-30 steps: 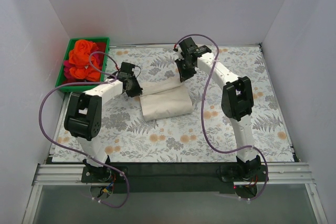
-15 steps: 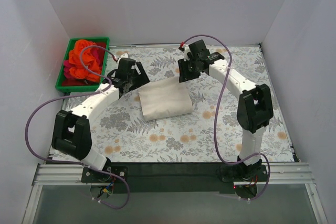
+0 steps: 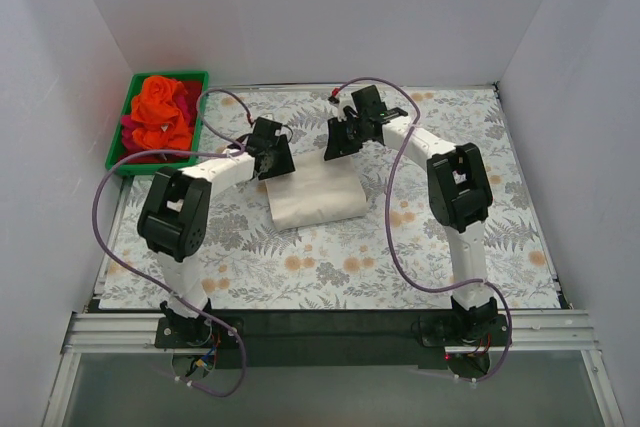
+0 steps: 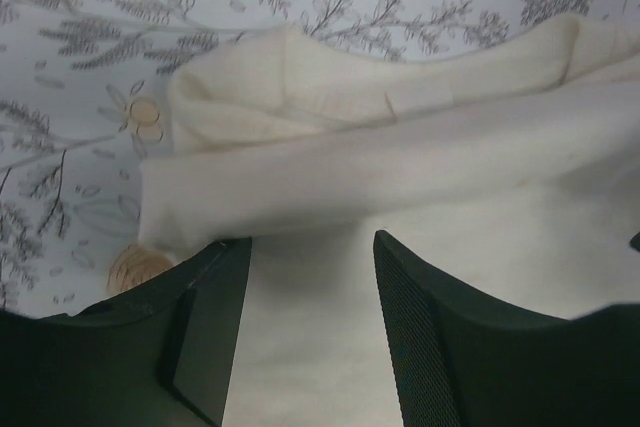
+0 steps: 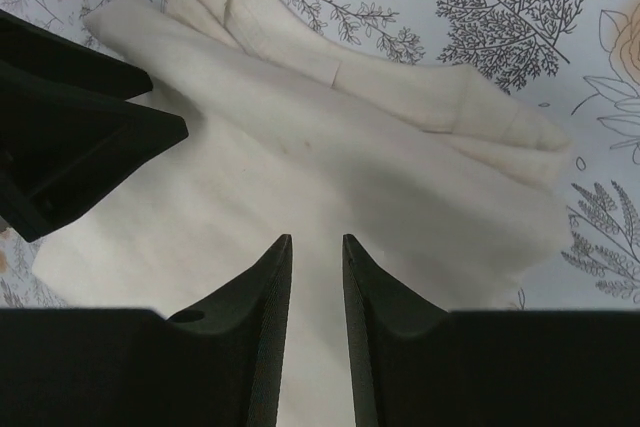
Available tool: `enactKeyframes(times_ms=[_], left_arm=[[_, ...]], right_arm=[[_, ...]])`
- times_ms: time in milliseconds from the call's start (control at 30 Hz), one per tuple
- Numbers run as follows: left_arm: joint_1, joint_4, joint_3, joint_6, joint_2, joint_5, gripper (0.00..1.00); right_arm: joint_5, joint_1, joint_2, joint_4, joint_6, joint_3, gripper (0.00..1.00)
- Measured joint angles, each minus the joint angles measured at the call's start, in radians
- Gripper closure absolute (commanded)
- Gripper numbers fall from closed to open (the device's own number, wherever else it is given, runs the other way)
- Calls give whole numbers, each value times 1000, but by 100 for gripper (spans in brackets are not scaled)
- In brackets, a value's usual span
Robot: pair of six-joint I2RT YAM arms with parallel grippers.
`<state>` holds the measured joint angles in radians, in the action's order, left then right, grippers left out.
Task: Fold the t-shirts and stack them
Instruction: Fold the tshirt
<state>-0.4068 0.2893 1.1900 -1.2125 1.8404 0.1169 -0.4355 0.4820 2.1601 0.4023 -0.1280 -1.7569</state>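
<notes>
Top view: cream shirt (image 3: 318, 197), folded into a block, mid-table on the floral tablecloth (image 3: 300, 267). Orange shirt (image 3: 160, 107) and red shirt (image 3: 133, 135) are heaped in the green bin (image 3: 120, 119) at the far left corner, not yet folded. Left gripper (image 3: 277, 167) and right gripper (image 3: 336, 151) are both at the block's far edge, near each other. Left wrist view: fingers (image 4: 420, 337) apart, over the cloth, gripping nothing. Right wrist view: fingers (image 5: 265, 327) a narrow slit apart, likewise gripping nothing; sleeve layers lie loose along the far edge. Hazards, as judged: pinching only the top layer would pull the fold open; a deep pinch could catch the tablecloth; grippers so near could knock together.
</notes>
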Motion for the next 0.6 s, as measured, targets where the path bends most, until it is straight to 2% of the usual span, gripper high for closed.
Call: enactKeyframes(times_ms=[167, 300, 467, 600], left_arm=[[9, -39, 131, 47, 132, 6, 50], [14, -71, 212, 84, 219, 5, 42], [14, -103, 241, 113, 241, 6, 31], [14, -105, 217, 102, 204, 8, 28]], right_arm=[[-64, -50, 98, -60, -31, -48, 72], [-84, -100, 159, -117, -70, -82, 72], [-101, -146, 175, -161, -135, -84, 69], [-120, -153, 134, -236, -188, -29, 65]])
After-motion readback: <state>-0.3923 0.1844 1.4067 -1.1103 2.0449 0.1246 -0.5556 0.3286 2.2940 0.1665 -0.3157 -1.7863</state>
